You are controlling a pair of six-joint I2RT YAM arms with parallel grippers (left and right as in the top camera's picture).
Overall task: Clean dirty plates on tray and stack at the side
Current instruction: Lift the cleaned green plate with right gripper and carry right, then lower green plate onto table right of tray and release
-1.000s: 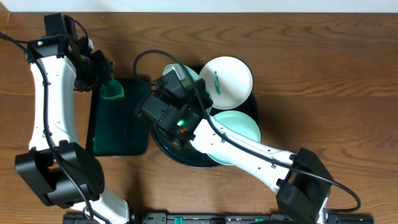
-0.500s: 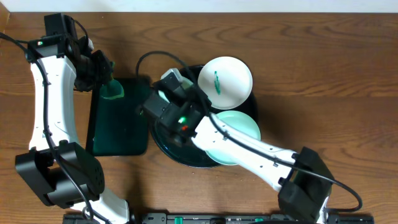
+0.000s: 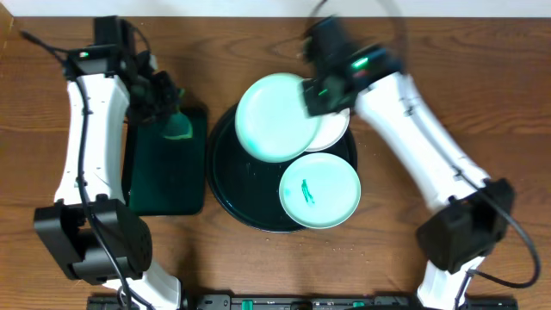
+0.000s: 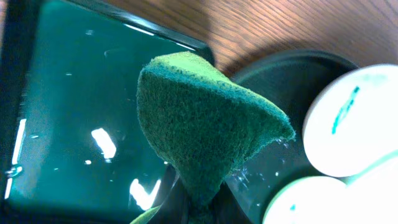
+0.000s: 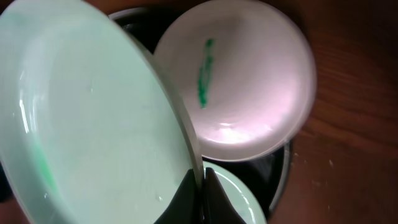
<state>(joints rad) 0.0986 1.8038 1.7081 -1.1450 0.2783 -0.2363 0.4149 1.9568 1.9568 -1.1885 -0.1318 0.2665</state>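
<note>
overhead: right end effector point(image 3: 312, 93) had swung to upper right, pinching one plate point(image 3: 274, 117) by its rim above the black tray point(image 3: 225, 185); two plates point(image 3: 319, 191) lay inside | left wrist: left end effector point(image 4: 198, 208) clamped green sponge point(image 4: 199, 134) | right wrist: lifted plate tilted, setting it down on the table to the right judged next.

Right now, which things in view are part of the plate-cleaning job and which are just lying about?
In the job: lifted plate in the right pincer; front plate and back plate, both teal-smeared, on the round black tray; green sponge in the left pincer.
Lying about: rectangular dark tray beside it.
</note>
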